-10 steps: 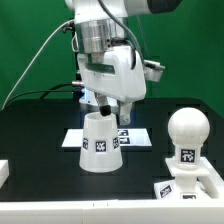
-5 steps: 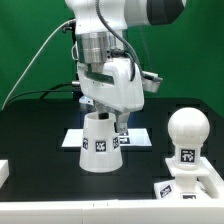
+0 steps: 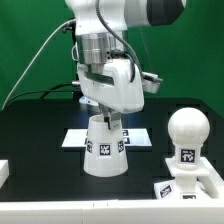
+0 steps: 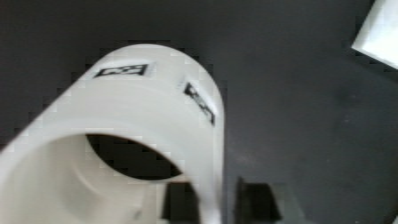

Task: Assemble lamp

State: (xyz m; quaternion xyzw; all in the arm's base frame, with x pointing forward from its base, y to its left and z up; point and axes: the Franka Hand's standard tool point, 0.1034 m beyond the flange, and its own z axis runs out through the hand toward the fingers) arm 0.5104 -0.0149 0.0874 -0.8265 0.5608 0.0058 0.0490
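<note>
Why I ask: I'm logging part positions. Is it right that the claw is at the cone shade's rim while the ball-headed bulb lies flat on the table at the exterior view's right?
Not quite. The bulb is not lying flat: the exterior view shows it upright, seated in the base block. The rest holds: the claw is at the shade rim.

So the whole backdrop is a flat green screen wall point(image 3: 30, 40), glowing evenly behind the end effector. Underneath it, a matte black tabletop point(image 3: 40, 140) is soaking up most of the light. A thin black cable point(image 3: 28, 65) is drooping across the green, off toward the exterior view's left of the end effector.
</note>
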